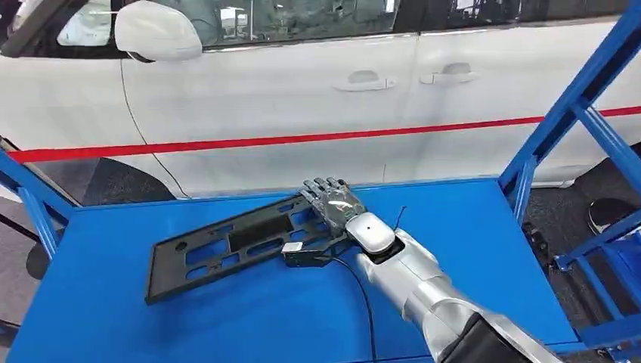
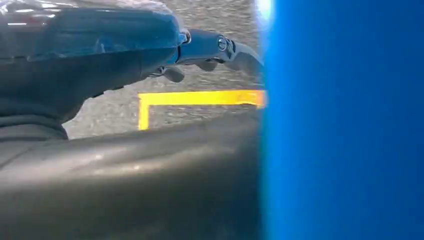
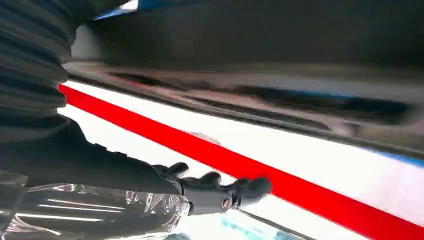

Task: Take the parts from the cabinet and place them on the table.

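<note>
Right hand point(image 1: 335, 203) is above black part's point(image 1: 227, 246) far end.

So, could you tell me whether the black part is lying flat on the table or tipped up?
Flat: the black part lies on the blue table, with the right hand above its end.

Blue table point(image 1: 491, 249) carries one flat black slotted part point(image 1: 227, 249), lying diagonally. Right hand point(image 1: 336, 208) is above the part's far end; rest of part extends to hand's left.
</note>
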Tool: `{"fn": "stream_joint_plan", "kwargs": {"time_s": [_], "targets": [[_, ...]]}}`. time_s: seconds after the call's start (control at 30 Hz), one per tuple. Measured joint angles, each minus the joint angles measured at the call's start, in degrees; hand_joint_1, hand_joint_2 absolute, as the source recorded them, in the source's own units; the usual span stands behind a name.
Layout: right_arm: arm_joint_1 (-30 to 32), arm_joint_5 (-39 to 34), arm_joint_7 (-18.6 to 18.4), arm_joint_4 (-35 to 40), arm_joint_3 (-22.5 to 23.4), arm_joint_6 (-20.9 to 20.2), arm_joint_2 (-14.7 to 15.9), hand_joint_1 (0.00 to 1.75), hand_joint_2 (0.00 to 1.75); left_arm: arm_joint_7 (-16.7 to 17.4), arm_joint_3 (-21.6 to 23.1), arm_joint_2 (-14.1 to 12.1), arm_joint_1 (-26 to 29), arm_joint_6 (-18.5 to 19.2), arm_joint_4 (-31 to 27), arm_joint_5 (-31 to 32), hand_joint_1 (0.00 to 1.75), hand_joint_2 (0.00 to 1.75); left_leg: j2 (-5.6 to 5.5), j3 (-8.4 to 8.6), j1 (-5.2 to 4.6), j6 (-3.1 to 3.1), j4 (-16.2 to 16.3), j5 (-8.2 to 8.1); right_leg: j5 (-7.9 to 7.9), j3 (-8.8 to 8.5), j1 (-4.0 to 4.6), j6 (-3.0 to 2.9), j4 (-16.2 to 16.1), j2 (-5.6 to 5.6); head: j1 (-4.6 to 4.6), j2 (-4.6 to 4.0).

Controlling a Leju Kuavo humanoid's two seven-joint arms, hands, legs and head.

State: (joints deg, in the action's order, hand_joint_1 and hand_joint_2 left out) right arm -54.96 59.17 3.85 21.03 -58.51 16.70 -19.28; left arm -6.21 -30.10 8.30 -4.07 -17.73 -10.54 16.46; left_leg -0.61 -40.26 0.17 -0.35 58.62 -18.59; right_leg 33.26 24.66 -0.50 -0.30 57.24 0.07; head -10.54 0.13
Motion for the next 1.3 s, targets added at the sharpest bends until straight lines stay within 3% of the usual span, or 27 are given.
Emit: {"fn": "stream_joint_plan", "kwargs": {"time_s": [0.03,0.07,0.1,0.13,0.17,0.23,0.27,0.3,0.33,0.37,0.4,0.43,0.47,0.5,0.57,0.6,0.63,0.67,0.7,0.77,0.8,0.83,0.87,1.07,1.3], "targets": [[-0.73,0.00,0.13,0.22,0.00,-0.07,-0.18,1.75,1.75,-0.02,0.02,0.09,-0.35,-0.18,-0.02,0.00,0.00,0.00,-0.15,-0.04,-0.43,0.46,-0.08,-0.05,0.27,-0.15,-0.43,0.35,-0.54,-0.21,-0.06,0.00],[-1.12,-0.02,0.42,0.24,0.00,-0.55,-0.35,1.75,1.75,0.11,0.02,0.13,-0.75,-0.37,-0.04,0.07,0.00,0.00,-0.39,0.02,-0.80,0.79,-0.56,0.00,0.17,-0.38,-0.60,0.59,-1.26,-0.39,-0.06,0.02],[-1.22,-0.20,0.65,0.26,0.02,-1.59,-0.63,1.75,1.75,0.30,0.02,0.16,-0.97,-0.57,-0.04,0.07,0.00,0.00,-0.45,0.93,-0.19,1.21,-2.09,0.40,0.38,-1.04,-0.17,0.99,-1.61,-0.63,-0.06,0.00],[-1.11,-0.46,0.83,0.22,0.00,-2.34,-0.63,1.75,1.75,0.39,0.02,0.18,-1.08,-0.63,-0.04,0.07,0.00,0.00,-0.49,1.50,-0.08,1.30,-3.00,0.47,0.66,-0.81,-0.28,1.16,-0.61,-0.55,-0.02,0.00],[-1.11,-0.67,0.83,0.22,0.00,-2.85,-0.66,1.75,1.75,0.39,0.02,0.18,-1.24,-0.72,-0.04,0.07,0.00,0.00,-0.45,1.78,0.07,1.60,-3.49,0.50,2.16,1.07,-0.24,1.23,2.38,-0.40,-0.04,0.00],[-0.72,-1.11,0.94,0.11,0.00,-3.28,-0.48,1.75,1.75,0.52,0.04,0.15,-1.39,-0.89,-0.04,0.11,0.00,0.00,-0.42,1.84,0.17,1.73,-3.68,0.44,5.81,7.30,-0.45,1.48,11.94,-0.24,-0.04,0.00],[-0.38,-1.38,0.94,-0.02,0.02,-3.41,-0.28,1.75,1.75,0.59,0.02,0.13,-1.53,-1.12,-0.04,0.09,0.00,0.00,-0.43,1.82,0.20,1.68,-3.67,0.35,6.32,10.02,-0.62,1.65,15.34,-0.24,-0.04,0.00],[-0.17,-1.64,1.05,-0.15,0.02,-3.39,-0.13,1.75,1.75,0.74,0.02,0.13,-1.61,-1.31,-0.04,0.04,0.00,0.00,-0.47,1.84,0.27,1.54,-3.65,0.30,5.39,11.51,-0.85,1.82,16.10,-0.24,-0.04,0.00],[-0.22,-1.92,1.22,-0.15,0.02,-3.30,-0.11,1.75,1.75,0.88,0.02,0.13,-1.62,-1.42,-0.04,0.02,0.00,0.00,-0.48,1.88,0.39,1.31,-3.54,0.27,3.36,11.63,-1.04,2.00,14.43,-0.25,-0.04,0.00],[-0.36,-2.08,1.42,-0.15,0.02,-3.26,-0.13,1.75,0.00,0.92,0.02,0.13,-1.65,-1.51,-0.04,0.00,0.00,0.00,-0.48,1.87,0.53,1.02,-3.33,0.23,0.73,10.78,-1.23,2.16,11.03,-0.28,-0.04,0.00],[-0.39,-2.16,1.57,-0.15,0.02,-3.15,-0.13,1.75,0.00,0.94,0.02,0.13,-1.71,-1.51,-0.04,0.00,0.00,0.00,-0.50,1.76,0.69,0.63,-2.96,0.16,-2.28,9.00,-1.49,2.41,6.26,-0.29,-0.04,0.00],[-0.54,-2.21,1.71,-0.15,0.04,-2.97,-0.11,1.69,0.00,0.98,0.02,0.11,-1.76,-1.51,-0.04,-0.02,0.00,0.00,-0.56,1.37,0.79,0.21,-2.38,0.06,-4.22,7.32,-1.83,2.65,2.14,-0.31,-0.04,0.00],[-0.71,-2.23,1.79,-0.09,0.04,-2.65,-0.22,1.24,0.00,0.98,0.00,0.00,-1.87,-1.53,-0.04,-0.02,0.00,0.00,-0.74,0.98,0.42,-0.51,-1.62,-0.22,-4.38,7.80,-1.29,2.09,1.68,-0.38,-0.04,0.00],[-0.76,-2.21,1.88,0.00,0.04,-2.49,-0.35,1.24,0.00,1.00,-0.04,-0.04,-1.97,-1.55,-0.04,-0.04,0.00,0.00,-0.82,0.93,0.53,-0.97,-1.69,-0.42,-4.72,7.97,-1.28,1.06,1.77,-0.08,-0.07,0.00],[-0.83,-2.21,2.45,0.09,0.04,-2.58,-0.50,1.24,0.00,1.12,-0.17,-0.13,-1.87,-1.57,-0.04,-0.04,0.00,0.00,-0.73,1.28,0.88,-1.61,-1.98,-0.23,-5.05,7.69,-1.03,0.31,1.42,-0.04,-0.04,0.00],[-0.74,-2.05,2.78,0.07,0.00,-2.82,-0.53,1.24,0.00,1.14,-0.20,-0.17,-1.67,-1.68,-0.04,-0.02,0.00,0.00,-0.59,1.46,0.88,-0.94,-2.16,-0.70,-5.07,7.49,-1.01,0.46,1.39,0.02,-0.06,0.00],[-0.64,-2.03,2.95,0.07,0.00,-2.80,-0.53,1.24,0.00,1.14,-0.20,-0.20,-1.57,-1.75,-0.04,-0.02,0.00,0.00,-0.56,1.56,0.87,-0.83,-2.17,-0.98,-5.17,7.36,-0.98,0.18,1.39,0.07,-0.06,0.00],[-0.64,-1.99,3.02,0.09,-0.02,-2.80,-0.55,0.42,0.00,1.14,-0.22,-0.17,-1.51,-1.83,-0.04,-0.02,0.00,0.00,-0.54,1.75,0.91,-1.06,-2.24,-1.29,-5.33,7.26,-0.88,-0.24,1.40,0.07,-0.04,0.00],[-0.65,-1.99,3.02,0.07,-0.02,-2.80,-0.59,0.00,0.00,1.14,-0.22,-0.15,-1.48,-1.86,-0.04,-0.02,0.00,0.00,-0.53,1.89,0.95,-1.08,-2.37,-1.26,-5.33,7.21,-0.81,-0.26,1.41,0.07,-0.06,0.00],[-0.44,-1.99,3.02,0.07,-0.02,-2.82,-0.63,0.00,0.00,1.12,-0.22,-0.17,-1.42,-1.88,-0.04,-0.02,0.00,0.00,-0.53,2.23,1.00,-0.95,-2.61,-0.47,-5.36,7.22,-0.71,-0.46,1.44,0.07,-0.06,0.00],[-0.18,-1.99,3.02,0.04,-0.02,-2.82,-0.63,0.00,0.00,1.12,-0.24,-0.17,-1.35,-1.90,-0.04,-0.02,0.00,0.00,-0.50,2.19,1.03,-1.28,-2.78,0.64,-5.32,7.25,-0.66,-0.52,1.48,0.09,-0.06,0.00],[0.02,-1.99,3.02,0.04,-0.04,-2.82,-0.63,0.00,0.00,1.12,-0.26,-0.17,-1.27,-1.92,-0.04,-0.02,0.00,0.00,-0.50,2.18,1.08,-1.87,-2.85,0.43,-5.33,7.37,-0.65,-0.54,1.49,0.13,-0.04,0.00],[0.14,-1.99,3.02,0.04,-0.07,-2.82,-0.63,0.00,0.00,1.11,-0.26,-0.17,-1.20,-1.99,-0.04,-0.02,0.00,0.00,-0.50,2.14,1.08,-2.01,-2.85,0.51,-5.33,7.42,-0.65,-0.55,1.50,0.19,-0.06,0.00],[0.33,-2.01,3.45,-0.39,-0.09,-2.86,-0.59,0.00,0.00,0.85,-0.28,-0.20,-1.10,-2.43,-0.04,0.00,0.00,0.00,-0.50,1.91,1.08,-2.19,-2.84,0.29,-5.19,7.42,-0.67,-0.45,1.18,0.23,-0.06,0.00],[0.41,-2.05,3.52,-1.14,-0.09,-2.58,-0.59,0.00,0.00,0.28,-0.28,-0.20,-1.09,-2.75,-0.04,0.13,0.00,0.00,-0.53,1.80,1.03,-2.00,-2.81,0.02,-5.11,7.35,-0.71,-0.31,0.90,0.23,-0.06,0.00]]}}
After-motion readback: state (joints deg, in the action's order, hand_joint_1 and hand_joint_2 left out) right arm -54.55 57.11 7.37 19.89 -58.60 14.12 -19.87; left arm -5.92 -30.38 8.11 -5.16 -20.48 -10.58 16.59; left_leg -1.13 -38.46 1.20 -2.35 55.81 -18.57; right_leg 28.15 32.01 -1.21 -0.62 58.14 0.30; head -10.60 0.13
